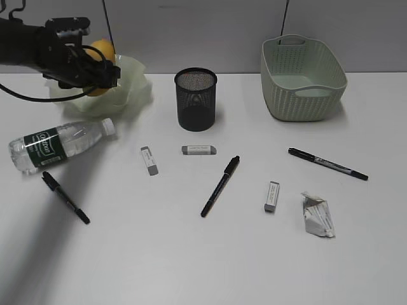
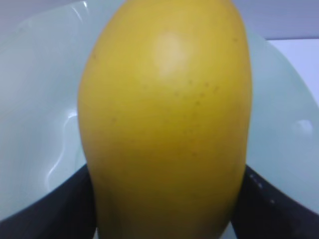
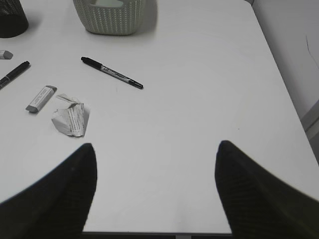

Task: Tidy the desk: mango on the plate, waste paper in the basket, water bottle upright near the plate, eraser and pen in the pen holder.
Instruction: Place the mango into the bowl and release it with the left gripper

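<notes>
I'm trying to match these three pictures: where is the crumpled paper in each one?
Exterior view: waste paper lower right on the desk.
Left wrist view: not in it.
Right wrist view: waste paper left of centre.
Shared landmark: the eraser just beside it.

Even, bright overhead light falls on the desk (image 1: 191, 254), and the exterior view is sharp. Soft shadows lie just behind the pen holder (image 1: 196, 99) and the basket (image 1: 303, 77); a broad dim shadow crosses the lower left corner. In the left wrist view the mango (image 2: 167, 124) is close and slightly blurred, with a pale glare patch. The right wrist view bows at its edges.
</notes>
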